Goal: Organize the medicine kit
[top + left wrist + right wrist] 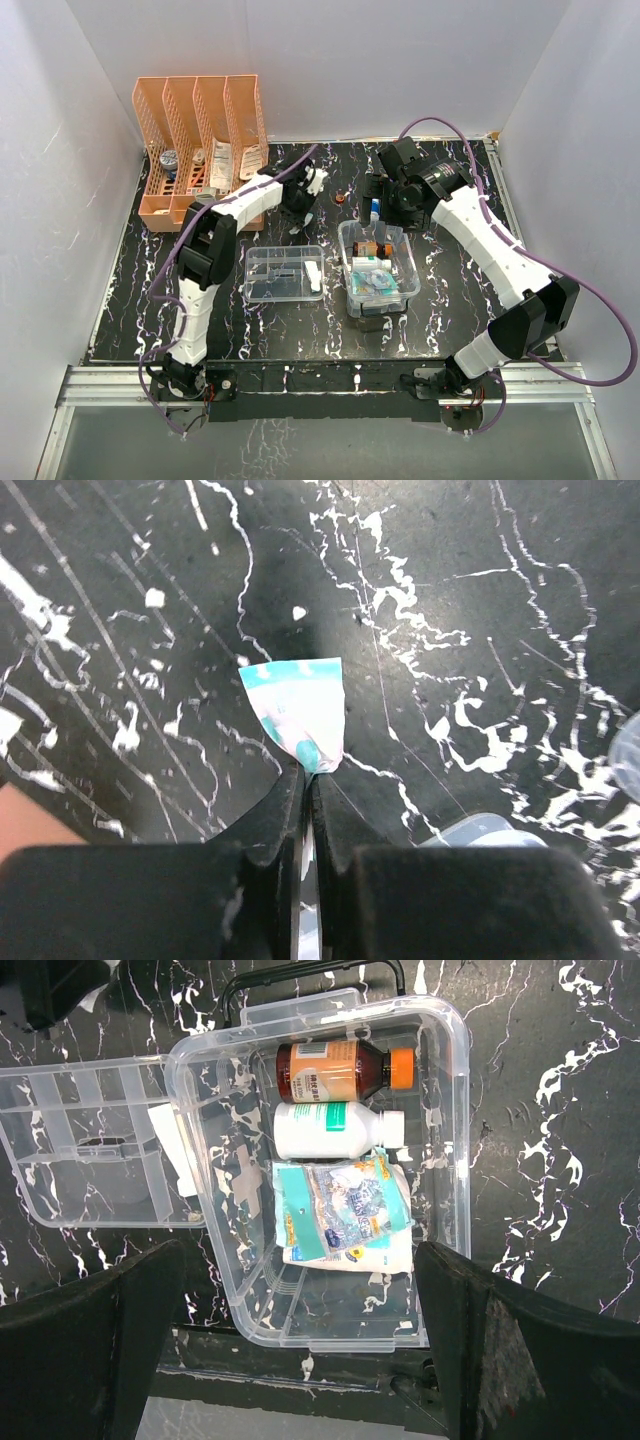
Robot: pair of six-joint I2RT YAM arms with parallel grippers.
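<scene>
The medicine kit, a deep clear box, stands open at mid-table. The right wrist view looks down into the kit. It holds an amber bottle with an orange cap, a white bottle with a green label and teal-and-white packets. My right gripper is open and empty, high above it, and also shows in the top view. My left gripper hovers behind the kit on the left. In the left wrist view this gripper is shut on a small teal-and-white packet above the black table.
A shallow clear divided tray lies left of the kit, close to it. An orange slotted rack with several items stands at the back left. A small reddish item lies between the grippers. White walls close the table on three sides.
</scene>
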